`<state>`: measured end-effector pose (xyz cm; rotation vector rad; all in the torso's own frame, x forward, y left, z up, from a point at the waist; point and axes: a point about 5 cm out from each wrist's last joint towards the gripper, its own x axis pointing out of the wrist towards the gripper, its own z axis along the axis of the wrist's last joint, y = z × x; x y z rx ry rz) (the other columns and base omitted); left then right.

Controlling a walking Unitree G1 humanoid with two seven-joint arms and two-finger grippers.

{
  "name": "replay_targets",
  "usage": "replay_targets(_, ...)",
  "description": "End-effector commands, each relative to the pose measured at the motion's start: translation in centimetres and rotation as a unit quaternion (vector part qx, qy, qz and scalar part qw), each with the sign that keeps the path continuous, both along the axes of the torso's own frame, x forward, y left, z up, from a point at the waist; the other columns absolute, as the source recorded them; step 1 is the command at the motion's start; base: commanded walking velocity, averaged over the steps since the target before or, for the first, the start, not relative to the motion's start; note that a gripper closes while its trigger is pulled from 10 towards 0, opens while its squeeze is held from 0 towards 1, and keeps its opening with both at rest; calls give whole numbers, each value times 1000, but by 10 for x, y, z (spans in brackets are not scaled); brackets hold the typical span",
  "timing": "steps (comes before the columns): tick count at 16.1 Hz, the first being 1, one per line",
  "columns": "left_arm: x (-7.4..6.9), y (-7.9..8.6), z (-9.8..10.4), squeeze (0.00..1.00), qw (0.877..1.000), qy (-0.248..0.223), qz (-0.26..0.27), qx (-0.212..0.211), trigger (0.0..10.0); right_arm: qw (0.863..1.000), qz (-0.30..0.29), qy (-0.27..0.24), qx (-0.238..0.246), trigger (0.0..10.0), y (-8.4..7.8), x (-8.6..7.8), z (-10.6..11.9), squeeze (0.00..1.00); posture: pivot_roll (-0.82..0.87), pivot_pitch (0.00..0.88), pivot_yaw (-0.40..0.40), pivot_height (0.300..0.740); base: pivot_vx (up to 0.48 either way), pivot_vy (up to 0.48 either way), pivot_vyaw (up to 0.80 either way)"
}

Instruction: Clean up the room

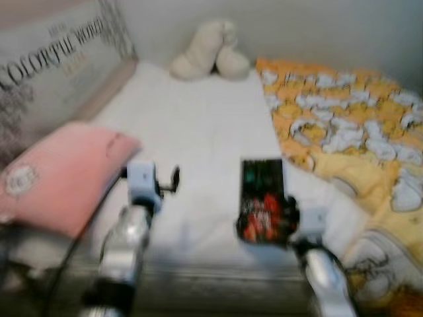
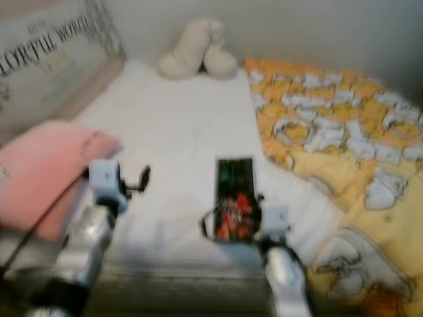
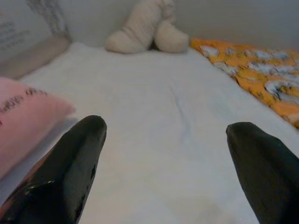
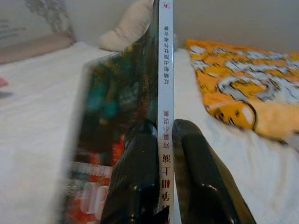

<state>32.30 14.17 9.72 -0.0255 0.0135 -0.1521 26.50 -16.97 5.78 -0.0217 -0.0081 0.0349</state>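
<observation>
My right gripper point(image 4: 159, 140) pinches the book point(image 1: 263, 198) by its spine, over the white bed point(image 1: 198, 132). The book's long axis runs toward 12 o'clock, straight ahead. My left gripper point(image 3: 168, 154), at 9 o'clock from it, is spread and empty.

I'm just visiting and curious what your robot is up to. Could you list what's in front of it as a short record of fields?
place: bed with white sheet
right gripper: shut on the spine of a book, held over the sheet
left gripper: open, holding nothing, above the sheet
near left: pink pillow
behind it: printed cushion
far end: cream plush toy
right side: orange patterned blanket
</observation>
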Motion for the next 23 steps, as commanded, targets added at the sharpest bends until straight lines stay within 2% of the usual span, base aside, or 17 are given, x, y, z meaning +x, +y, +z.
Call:
replay_targets(1,-9,10,-6,0,1000,10,5,12,10000,999,-21,-45,2,0,-9,6,21,0,80,0,3,740,0,480,0)
replay_targets(4,-17,10,-15,0,1000,21,-1,20,10000,997,-11,-69,-13,0,-17,10,38,0,76,0,1,740,0,480,0)
replay_targets(6,-12,-13,-4,0,999,4,-43,-2,10000,997,0,-72,-5,0,-11,18,43,0,82,0,-7,740,0,480,0)
replay_targets(7,-11,-15,-4,0,999,7,-43,-1,10000,997,6,-72,-5,0,-8,19,43,0,82,0,-8,740,0,480,0)
replay_targets(8,-8,-15,-6,0,999,16,-30,14,10000,998,15,-68,-4,0,-4,19,42,0,83,0,-12,740,0,0,0)
replay_targets(10,-5,-12,-1,0,1000,8,-24,6,10000,998,22,-59,4,0,1,18,39,0,84,0,-15,740,0,0,0)
replay_targets(11,-3,-9,4,0,999,0,-6,-32,10000,998,24,-53,5,0,2,18,36,0,82,0,-14,740,480,0,0)
replay_targets(14,0,-10,9,0,1000,-10,2,-12,10000,998,26,-49,9,0,5,21,35,0,80,0,-11,740,480,0,0)
replay_targets(18,1,-10,8,0,1000,-5,2,-17,10000,998,29,-46,10,0,7,22,34,0,80,0,-11,740,480,0,0)
replay_targets(20,2,-8,7,0,1000,-3,11,-21,10000,999,29,-44,9,0,5,23,34,0,80,0,-12,740,480,0,0)
replay_targets(21,3,-4,2,0,997,24,31,-61,10000,999,30,-45,8,0,5,24,34,0,80,0,-12,740,480,0,0)
replay_targets(23,5,-1,2,0,998,22,33,-53,10000,998,30,-45,7,0,3,26,35,0,83,0,-15,740,480,0,0)
